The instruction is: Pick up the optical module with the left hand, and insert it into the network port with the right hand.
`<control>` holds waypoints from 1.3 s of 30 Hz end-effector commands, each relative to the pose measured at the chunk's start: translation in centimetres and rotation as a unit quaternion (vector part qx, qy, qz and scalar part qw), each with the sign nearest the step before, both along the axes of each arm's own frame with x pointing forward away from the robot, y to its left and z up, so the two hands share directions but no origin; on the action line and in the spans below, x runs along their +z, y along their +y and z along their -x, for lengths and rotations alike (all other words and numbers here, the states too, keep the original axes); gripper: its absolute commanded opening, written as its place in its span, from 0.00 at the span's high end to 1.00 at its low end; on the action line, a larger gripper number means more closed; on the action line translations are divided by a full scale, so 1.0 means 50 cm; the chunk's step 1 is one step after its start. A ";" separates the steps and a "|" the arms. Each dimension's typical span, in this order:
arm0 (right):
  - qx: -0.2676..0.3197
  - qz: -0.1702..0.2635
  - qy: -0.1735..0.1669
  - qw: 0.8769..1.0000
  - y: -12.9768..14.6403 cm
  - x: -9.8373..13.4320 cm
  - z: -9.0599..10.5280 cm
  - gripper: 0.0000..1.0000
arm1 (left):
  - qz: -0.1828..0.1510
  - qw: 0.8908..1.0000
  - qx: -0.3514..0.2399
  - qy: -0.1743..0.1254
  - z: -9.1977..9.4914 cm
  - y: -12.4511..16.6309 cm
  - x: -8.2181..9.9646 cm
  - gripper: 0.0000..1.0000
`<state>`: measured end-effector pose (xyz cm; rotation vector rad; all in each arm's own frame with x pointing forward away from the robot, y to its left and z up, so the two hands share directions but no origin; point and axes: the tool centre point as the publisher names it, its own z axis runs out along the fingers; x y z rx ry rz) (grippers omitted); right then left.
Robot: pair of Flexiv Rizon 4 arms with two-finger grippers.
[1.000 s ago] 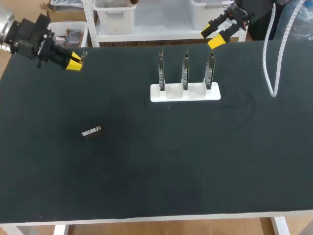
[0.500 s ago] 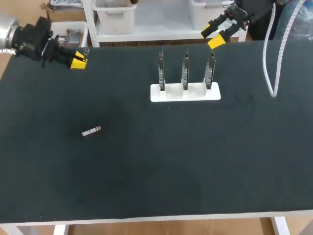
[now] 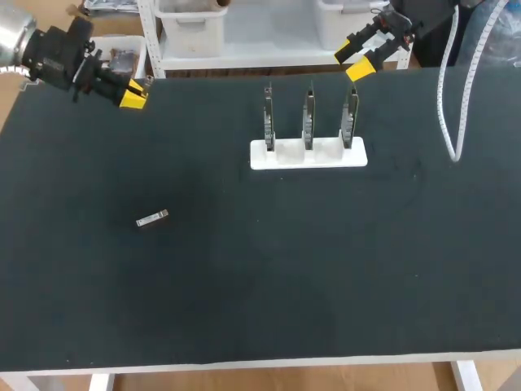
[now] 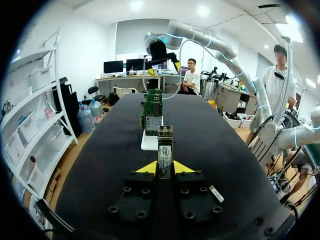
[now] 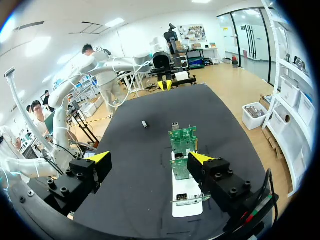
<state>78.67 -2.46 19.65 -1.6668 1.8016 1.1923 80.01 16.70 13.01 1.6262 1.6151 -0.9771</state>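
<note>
My left gripper (image 3: 132, 97) hovers over the table's far left corner, shut on a slim metal optical module (image 4: 165, 147) that sticks out upright between its yellow tips (image 4: 165, 168). A second module (image 3: 152, 218) lies loose on the black mat and shows beside the gripper in the left wrist view (image 4: 216, 194). Three upright circuit boards with network ports (image 3: 308, 116) stand in a white holder (image 3: 308, 155) at the back middle. Above the holder's right end, at the far edge, my right gripper (image 3: 362, 55) is open and empty. The boards (image 5: 182, 145) lie ahead between its spread fingers (image 5: 150, 160).
A white corrugated cable (image 3: 448, 114) hangs down over the table's right back part. The black mat (image 3: 285, 269) runs to the white front edge (image 3: 260, 365).
My left gripper has shifted a little right and towards the far edge with the module held. The right arm, the loose module and the boards have stayed put.
</note>
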 end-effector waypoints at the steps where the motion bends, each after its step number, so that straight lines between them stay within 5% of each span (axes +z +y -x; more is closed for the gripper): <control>1: 0.000 0.000 -0.001 1.000 -0.001 0.001 0.002 0.00 | 0.000 1.000 0.003 -0.003 0.006 -0.001 0.000 1.00; 5: 0.000 0.000 -0.001 1.000 -0.001 0.001 0.002 0.00 | 0.001 1.000 0.002 -0.008 0.004 -0.008 0.005 1.00; 14: 0.000 0.000 -0.001 1.000 -0.001 0.001 0.002 0.00 | 0.109 0.993 -0.050 -0.021 -0.008 -0.073 0.040 1.00; 27: 0.000 0.000 -0.001 1.000 -0.001 0.001 0.002 0.00 | 0.137 0.986 -0.074 -0.058 -0.020 -0.155 0.107 1.00; 33: 0.000 0.000 -0.001 1.000 -0.001 0.001 0.002 0.00 | 0.168 0.981 -0.077 -0.050 -0.029 -0.191 0.129 1.00; 39: 0.000 0.000 -0.001 1.000 -0.001 0.001 0.002 0.00 | 0.151 0.986 -0.052 -0.046 -0.045 -0.236 0.140 1.00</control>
